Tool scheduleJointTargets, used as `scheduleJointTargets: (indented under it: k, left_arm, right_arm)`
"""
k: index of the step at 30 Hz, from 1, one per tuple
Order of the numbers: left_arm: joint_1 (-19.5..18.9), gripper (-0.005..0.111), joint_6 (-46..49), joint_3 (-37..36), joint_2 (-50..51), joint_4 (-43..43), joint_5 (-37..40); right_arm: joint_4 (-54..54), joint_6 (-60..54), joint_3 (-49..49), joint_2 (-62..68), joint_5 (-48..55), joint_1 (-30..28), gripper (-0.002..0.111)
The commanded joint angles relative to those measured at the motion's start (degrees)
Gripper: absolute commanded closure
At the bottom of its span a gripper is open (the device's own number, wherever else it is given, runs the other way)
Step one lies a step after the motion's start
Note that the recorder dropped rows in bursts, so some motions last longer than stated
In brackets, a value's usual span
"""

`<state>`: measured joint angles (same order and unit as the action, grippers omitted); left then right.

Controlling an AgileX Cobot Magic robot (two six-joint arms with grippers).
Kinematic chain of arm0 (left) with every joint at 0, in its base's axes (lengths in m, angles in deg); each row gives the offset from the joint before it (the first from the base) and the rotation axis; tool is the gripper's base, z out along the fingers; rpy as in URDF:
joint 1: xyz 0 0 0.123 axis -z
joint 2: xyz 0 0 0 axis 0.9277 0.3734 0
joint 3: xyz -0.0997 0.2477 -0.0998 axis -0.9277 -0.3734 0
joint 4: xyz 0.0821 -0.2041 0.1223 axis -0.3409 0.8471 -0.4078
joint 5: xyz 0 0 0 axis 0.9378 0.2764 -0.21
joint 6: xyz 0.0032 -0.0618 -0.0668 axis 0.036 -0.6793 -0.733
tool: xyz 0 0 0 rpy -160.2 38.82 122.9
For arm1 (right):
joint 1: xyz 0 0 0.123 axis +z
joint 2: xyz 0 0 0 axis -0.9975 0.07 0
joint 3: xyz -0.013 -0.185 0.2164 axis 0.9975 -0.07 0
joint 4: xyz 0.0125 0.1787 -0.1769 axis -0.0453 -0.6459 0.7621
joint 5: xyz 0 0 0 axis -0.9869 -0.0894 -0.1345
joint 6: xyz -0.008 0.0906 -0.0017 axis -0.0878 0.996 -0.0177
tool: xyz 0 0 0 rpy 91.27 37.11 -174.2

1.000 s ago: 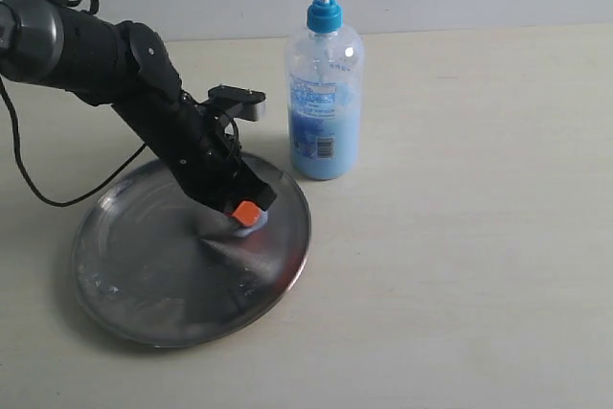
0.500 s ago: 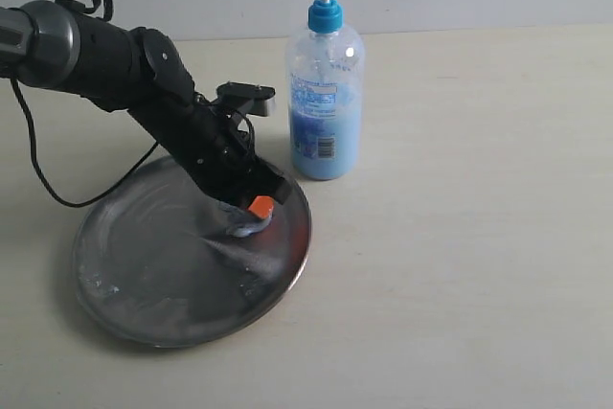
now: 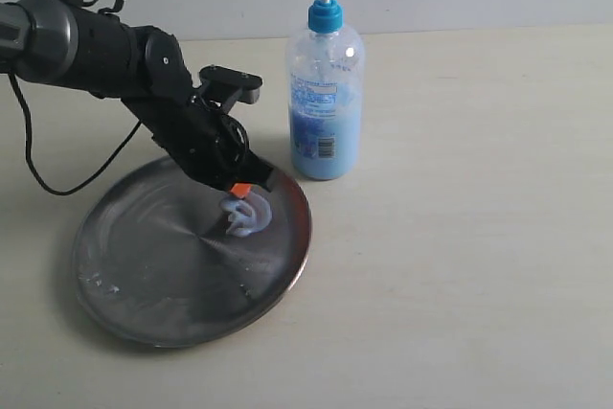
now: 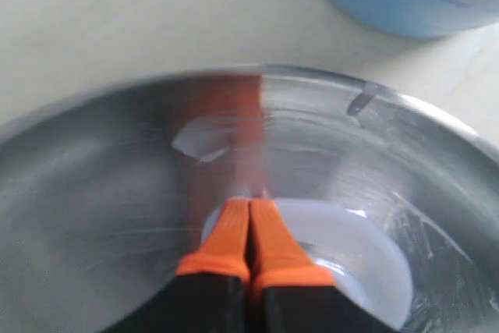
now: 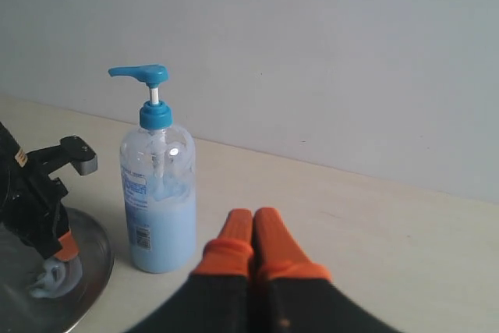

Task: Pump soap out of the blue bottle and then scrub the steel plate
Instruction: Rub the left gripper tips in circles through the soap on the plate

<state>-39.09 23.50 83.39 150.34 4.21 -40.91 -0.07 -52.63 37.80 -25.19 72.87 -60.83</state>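
Here the left fingers [image 4: 249, 228] are pressed together, holding nothing, with their tips at the soap [image 3: 246, 215] on the steel plate [image 3: 144, 275]. The right fingers [image 5: 253, 232] are also closed and empty, and the blue bottle [image 5: 158, 193] stands on the bench [image 3: 460, 237] ahead of them.

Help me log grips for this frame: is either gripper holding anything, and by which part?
Nothing is held. The left gripper is shut, empty, over the soap; the right gripper is shut on nothing.

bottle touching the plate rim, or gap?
Apart. The exterior view shows a strip of bare table between the bottle base and the steel plate rim; the right wrist view shows the same gap.
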Motion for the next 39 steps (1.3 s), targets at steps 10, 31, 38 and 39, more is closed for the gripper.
scheduleJointTargets:
  k: [10,31,38,39]
  left_arm:
    - [0.1,0.106,-2.0,-0.9,-0.3,-4.5,7.6]
    - [0.3,0.106,6.1,-0.9,-0.3,5.3,11.5]
    - [1.1,0.106,8.3,-0.9,-0.3,7.8,11.5]
    - [1.4,0.106,8.3,-0.9,-0.3,7.8,11.2]
  right_arm:
    - [0.1,-0.4,-0.5,-0.4,-1.0,-0.2,0.108]
    - [0.1,-0.3,-0.5,-0.4,-1.0,-0.2,0.108]
    - [0.1,-0.3,-0.5,-0.4,-1.0,-0.2,0.108]
    - [-0.1,-0.3,-0.5,-0.4,-1.0,-0.2,0.108]
